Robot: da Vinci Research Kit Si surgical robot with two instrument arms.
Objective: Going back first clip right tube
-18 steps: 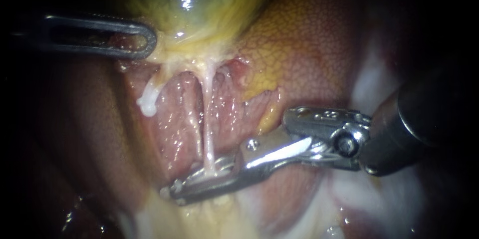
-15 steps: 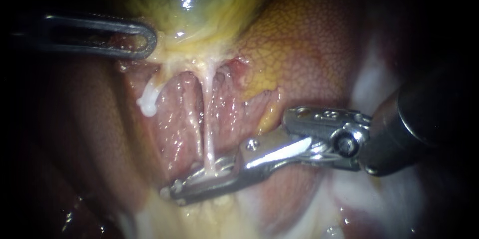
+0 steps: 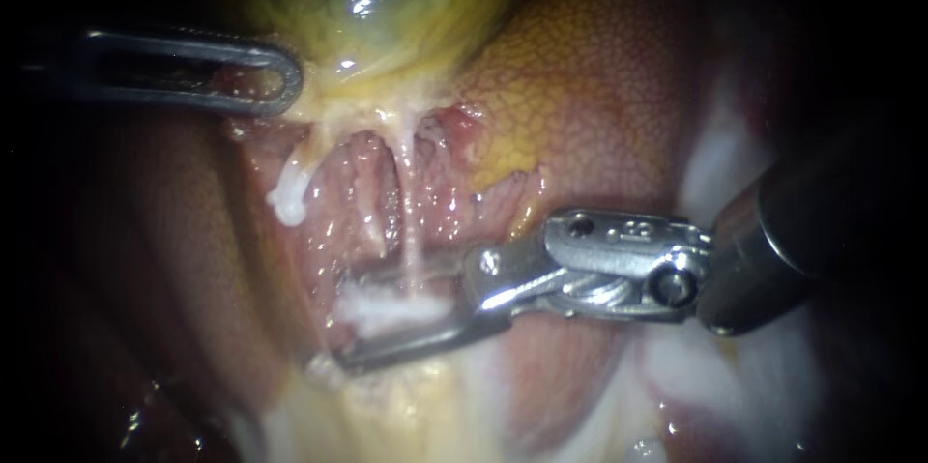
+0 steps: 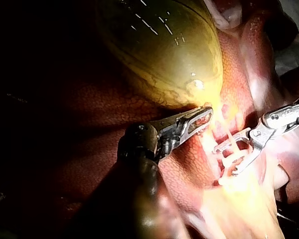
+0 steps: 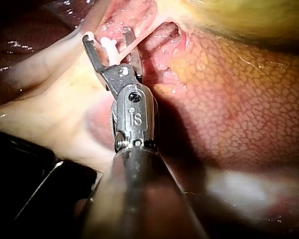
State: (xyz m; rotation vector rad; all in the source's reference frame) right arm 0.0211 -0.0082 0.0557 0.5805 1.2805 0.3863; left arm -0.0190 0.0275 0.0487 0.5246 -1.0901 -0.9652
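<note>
The yellow-green gallbladder (image 3: 387, 9) sits at the top of the endoscope view, with the liver (image 3: 599, 96) to its right. My left instrument (image 3: 280, 86) is shut on tissue at the gallbladder's lower edge; the left wrist view shows those jaws (image 4: 202, 119) there too. A thin pale right tube (image 3: 408, 221) runs down from the gallbladder. It passes between the open jaws of my right instrument (image 3: 333, 321), where a white clip (image 3: 387, 311) lies on it. A short left tube (image 3: 290, 197) ends in a white stub. The right wrist view shows the open jaws (image 5: 108, 36) around the tube (image 5: 127, 47).
Red raw tissue (image 3: 348, 221) lies behind the tubes. Pale fatty tissue (image 3: 406, 415) spreads below the right instrument's jaws. White tissue (image 3: 715, 163) lies beside the right instrument's dark shaft (image 3: 812, 231).
My right instrument's jaws, shut on the right tube's lower end before, now stand apart, and a white clip shows between them. Its wrist has stayed in about the same place. The left instrument has not moved.
</note>
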